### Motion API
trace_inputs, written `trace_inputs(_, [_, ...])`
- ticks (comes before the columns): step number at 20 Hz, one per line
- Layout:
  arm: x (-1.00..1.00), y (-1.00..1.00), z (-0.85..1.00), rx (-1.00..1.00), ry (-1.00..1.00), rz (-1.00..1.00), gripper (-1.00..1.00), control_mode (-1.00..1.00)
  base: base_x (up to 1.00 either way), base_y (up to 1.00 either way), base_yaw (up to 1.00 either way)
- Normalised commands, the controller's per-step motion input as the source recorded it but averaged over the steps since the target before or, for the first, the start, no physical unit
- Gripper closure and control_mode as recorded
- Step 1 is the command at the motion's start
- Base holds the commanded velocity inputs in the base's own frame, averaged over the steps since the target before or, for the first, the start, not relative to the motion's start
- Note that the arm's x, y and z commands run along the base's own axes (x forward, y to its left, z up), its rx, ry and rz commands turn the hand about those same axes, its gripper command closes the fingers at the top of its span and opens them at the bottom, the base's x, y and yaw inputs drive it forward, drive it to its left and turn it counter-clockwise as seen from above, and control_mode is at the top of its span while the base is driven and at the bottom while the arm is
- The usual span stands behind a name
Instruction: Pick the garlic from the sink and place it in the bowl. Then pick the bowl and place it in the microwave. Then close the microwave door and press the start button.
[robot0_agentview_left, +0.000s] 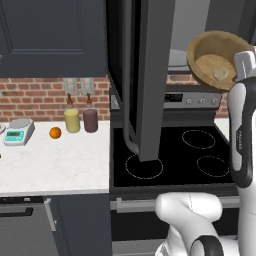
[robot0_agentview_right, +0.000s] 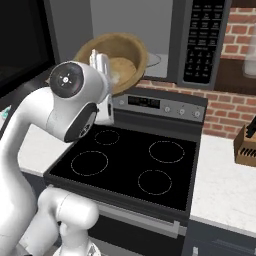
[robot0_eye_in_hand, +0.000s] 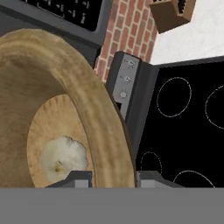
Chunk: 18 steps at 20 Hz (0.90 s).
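Wooden bowl (robot0_agentview_left: 216, 58), one garlic (robot0_agentview_left: 220, 74) inside

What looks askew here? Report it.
The bowl is tilted steeply on its side, held by its rim in the gripper above the stove. The garlic lies loose inside and could roll out. Nothing is spilled.

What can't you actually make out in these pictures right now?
- Microwave floor: hidden by the bowl in the right base view.
- Microwave door: seen edge-on in the left base view, window not visible.
- Microwave keypad labels: too small.
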Motion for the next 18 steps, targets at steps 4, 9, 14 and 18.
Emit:
trace_inputs(4, [0.36,0.13,0.01,0.00,0.01,0.09,1.00,-1.00,0.00,0.00,0.00])
trace_inputs(9, [0.38,0.02,0.00,0.00,0.00,0.08,1.00,-1.00,0.00,0.00,0.00])
trace_inputs(14, [0.45,0.01,0.13,0.00,0.00,0.04,1.00,-1.00,0.00,0.00,0.00])
trace_inputs(18, [0.43,0.13,0.24,0.00,0.00,0.02,1.00,-1.00,0.00,0.00,0.00])
